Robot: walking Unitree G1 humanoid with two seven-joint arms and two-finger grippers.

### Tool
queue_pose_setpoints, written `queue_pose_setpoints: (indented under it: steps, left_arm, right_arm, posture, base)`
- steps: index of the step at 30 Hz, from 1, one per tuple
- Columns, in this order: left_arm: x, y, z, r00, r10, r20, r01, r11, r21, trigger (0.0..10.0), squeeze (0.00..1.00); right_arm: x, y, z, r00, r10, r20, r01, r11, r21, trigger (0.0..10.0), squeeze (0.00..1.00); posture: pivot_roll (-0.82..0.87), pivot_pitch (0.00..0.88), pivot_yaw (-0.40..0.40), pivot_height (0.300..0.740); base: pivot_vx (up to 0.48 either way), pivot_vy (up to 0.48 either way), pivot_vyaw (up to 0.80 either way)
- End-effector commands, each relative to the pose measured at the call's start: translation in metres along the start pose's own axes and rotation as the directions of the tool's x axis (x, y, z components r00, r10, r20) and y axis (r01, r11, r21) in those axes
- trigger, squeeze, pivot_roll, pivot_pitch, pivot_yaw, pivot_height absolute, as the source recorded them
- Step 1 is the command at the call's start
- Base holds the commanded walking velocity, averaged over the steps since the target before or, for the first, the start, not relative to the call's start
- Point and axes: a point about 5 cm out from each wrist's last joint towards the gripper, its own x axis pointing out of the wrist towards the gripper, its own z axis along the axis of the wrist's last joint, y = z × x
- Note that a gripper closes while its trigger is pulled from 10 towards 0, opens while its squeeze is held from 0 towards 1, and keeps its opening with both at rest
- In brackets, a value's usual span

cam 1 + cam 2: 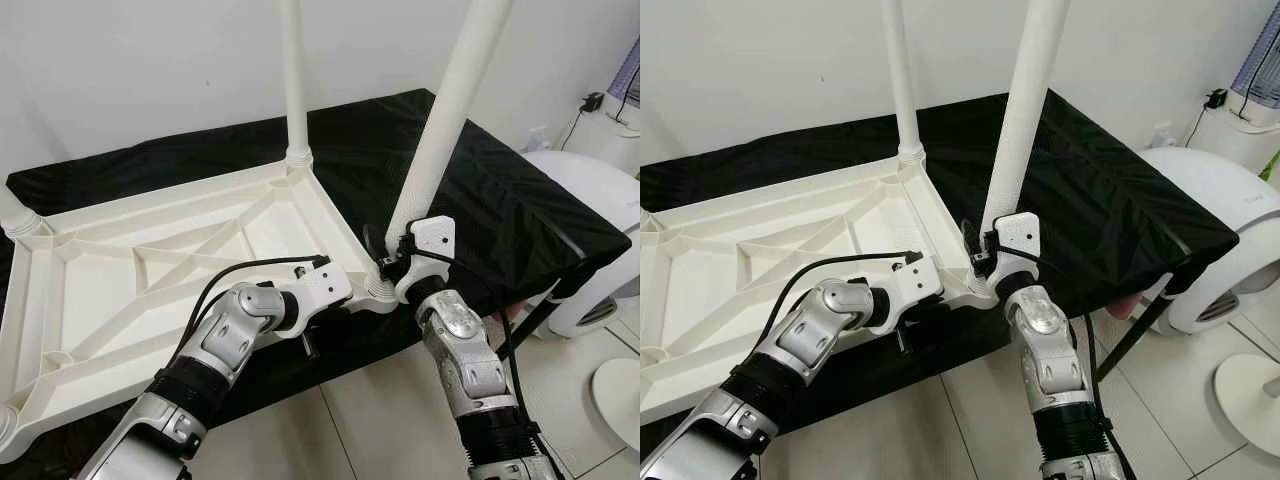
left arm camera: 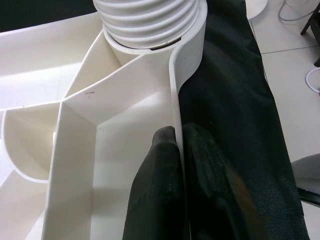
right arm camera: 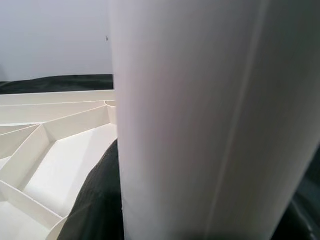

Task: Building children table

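Our left gripper (image 2: 179, 145) pinches the near rim of the upturned tabletop (image 1: 150, 260), which lies on the black cloth (image 1: 480, 190). Our right gripper (image 1: 385, 255) clamps the leg (image 1: 445, 120) standing slightly tilted in the tabletop's near corner socket.

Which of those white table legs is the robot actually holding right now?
The near-corner leg, which leans to the right; the right gripper grasps it near its base. The far-corner leg stands straight and untouched.
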Motion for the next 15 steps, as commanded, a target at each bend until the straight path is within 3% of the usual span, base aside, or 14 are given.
queue_pose_setpoints:
  steps: [1,15]
  left_arm:
    - [0.0043,-0.0057,-0.0030,1.000,0.014,-0.001,-0.014,1.000,0.005,10.0,0.00]
    - [0.0041,-0.0054,-0.0027,1.000,0.015,0.000,-0.015,1.000,0.004,10.0,0.00]
  right_arm:
    - [-0.0041,0.0100,-0.0198,0.995,0.019,-0.094,-0.016,0.999,0.028,10.0,0.00]
    - [-0.0066,0.0189,-0.0157,0.996,-0.031,-0.080,0.032,0.999,0.005,10.0,0.00]
  posture:
    - [-0.11,0.106,0.053,0.740]
    - [-0.11,0.109,0.053,0.740]
  base:
    - [0.000,0.000,0.00]
    - [0.000,0.000,0.00]
